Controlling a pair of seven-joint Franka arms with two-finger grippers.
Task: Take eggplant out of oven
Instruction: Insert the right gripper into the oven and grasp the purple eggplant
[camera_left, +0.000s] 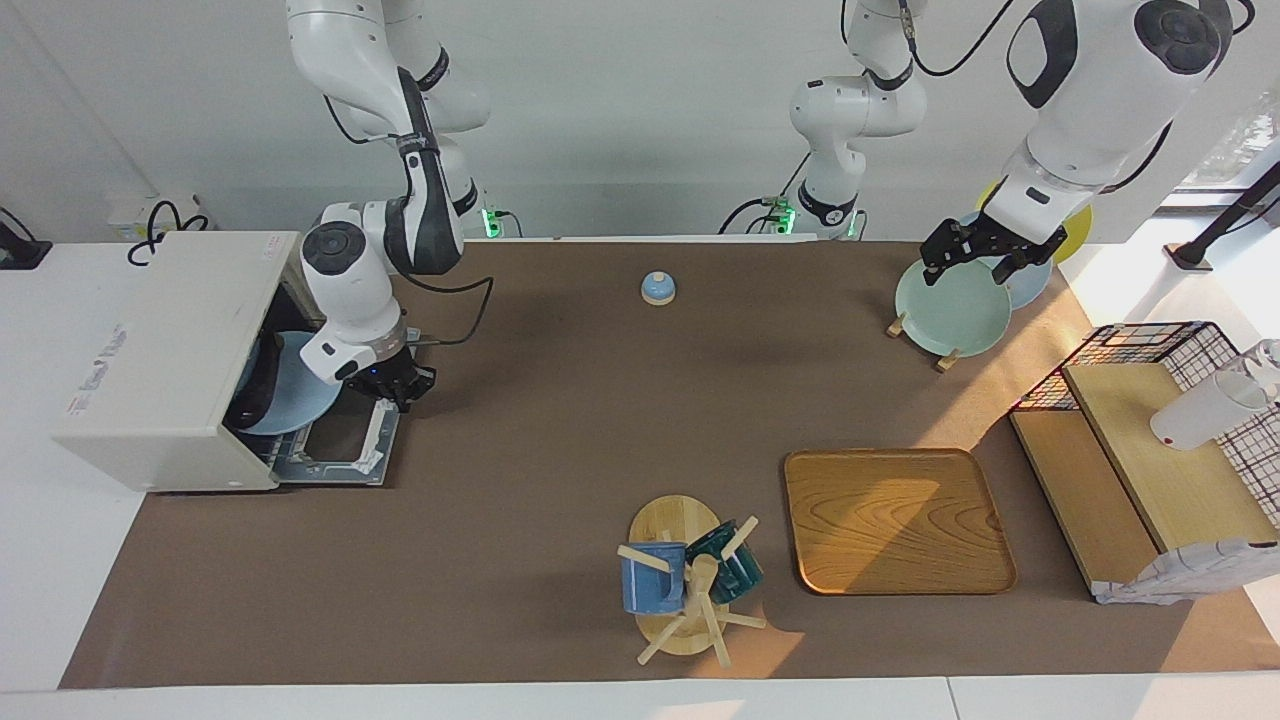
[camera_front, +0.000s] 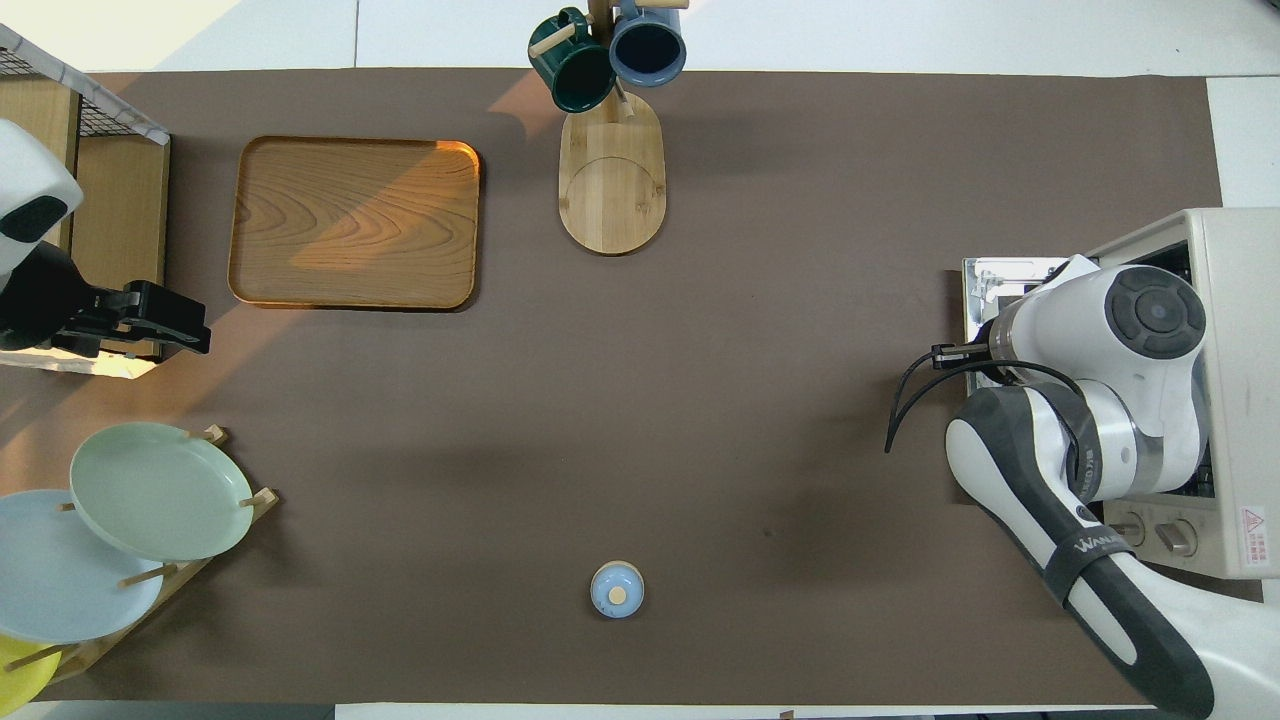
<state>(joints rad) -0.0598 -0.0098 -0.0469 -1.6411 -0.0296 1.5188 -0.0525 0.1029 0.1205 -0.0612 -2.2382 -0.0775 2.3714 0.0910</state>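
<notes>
The cream-white oven (camera_left: 170, 350) stands at the right arm's end of the table, and it also shows in the overhead view (camera_front: 1240, 260). Its door (camera_left: 335, 455) lies dropped open and flat. Inside sits a light blue plate (camera_left: 295, 395) with a dark, long curved shape on it, the eggplant (camera_left: 253, 398), partly hidden under the oven's top. My right gripper (camera_left: 398, 388) is low at the door's outer edge, shut on the handle's end nearer to the robots. In the overhead view the right arm covers the oven's mouth. My left gripper (camera_left: 985, 262) waits open between the plate rack and the tray.
A blue bell (camera_left: 657, 288) stands near the robots mid-table. A plate rack holds a green plate (camera_left: 950, 305). A wooden tray (camera_left: 895, 520), a mug tree (camera_left: 685, 580) with two mugs and a wooden shelf (camera_left: 1150, 470) lie farther out, toward the left arm's end.
</notes>
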